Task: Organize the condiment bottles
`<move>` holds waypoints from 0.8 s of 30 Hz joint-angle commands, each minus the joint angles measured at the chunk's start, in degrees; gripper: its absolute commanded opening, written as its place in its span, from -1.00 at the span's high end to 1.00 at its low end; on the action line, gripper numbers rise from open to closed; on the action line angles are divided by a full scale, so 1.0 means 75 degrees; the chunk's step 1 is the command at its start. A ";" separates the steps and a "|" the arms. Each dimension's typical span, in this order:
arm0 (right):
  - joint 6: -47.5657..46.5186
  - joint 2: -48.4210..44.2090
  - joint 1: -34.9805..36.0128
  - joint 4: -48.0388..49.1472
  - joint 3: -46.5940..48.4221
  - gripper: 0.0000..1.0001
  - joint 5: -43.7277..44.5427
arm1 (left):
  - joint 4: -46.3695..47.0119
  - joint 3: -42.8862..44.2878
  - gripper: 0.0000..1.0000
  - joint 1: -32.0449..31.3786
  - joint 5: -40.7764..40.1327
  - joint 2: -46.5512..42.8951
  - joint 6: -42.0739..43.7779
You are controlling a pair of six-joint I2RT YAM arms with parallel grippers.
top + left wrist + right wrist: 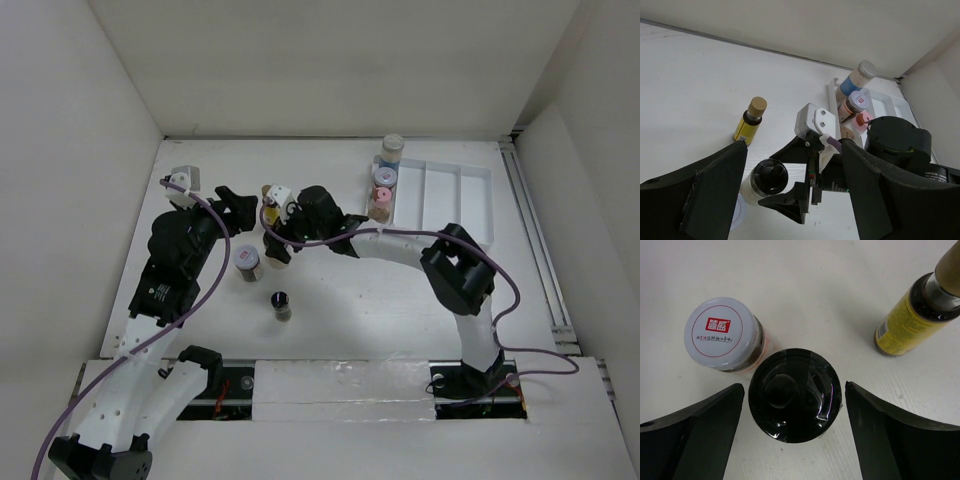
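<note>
My right gripper (pixel 276 240) (pixel 794 387) is open, its jaws on either side of a black-capped, cream-bodied bottle (pixel 795 395) (pixel 279 256) (pixel 769 177) with a gap on each side. A white-lidded jar with a red label (pixel 722 333) (pixel 248 262) stands just left of it. A slim yellow bottle (pixel 910 320) (pixel 751 120) (pixel 268 192) stands beyond it. A small black-capped bottle (pixel 281 303) stands nearer the arms. My left gripper (pixel 240 205) (pixel 794 150) is open and empty, just left of the right gripper.
A white divided tray (pixel 455 190) (pixel 885 102) sits at the back right. Its left compartment holds a blue-banded bottle (pixel 392 150) (pixel 856 80), a white-lidded jar (pixel 385 178) (pixel 856 102) and a pink shaker (pixel 381 195) (pixel 863 120). White walls enclose the table.
</note>
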 commanded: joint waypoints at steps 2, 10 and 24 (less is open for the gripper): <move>0.0162 0.0084 -0.0005 0.0520 0.0336 -0.62 0.0040 | 0.0329 0.0071 -0.45 -0.0028 0.0154 -0.0043 0.0015; 0.0244 0.0224 -0.0005 0.0591 0.0406 -0.17 0.0111 | 0.0329 0.0071 -0.45 -0.0028 0.0154 -0.0113 0.0015; 0.0466 -0.3592 -0.1269 0.1458 -0.1233 -0.06 0.0941 | 0.0329 0.0071 -0.45 -0.0028 0.0224 -0.0043 0.0015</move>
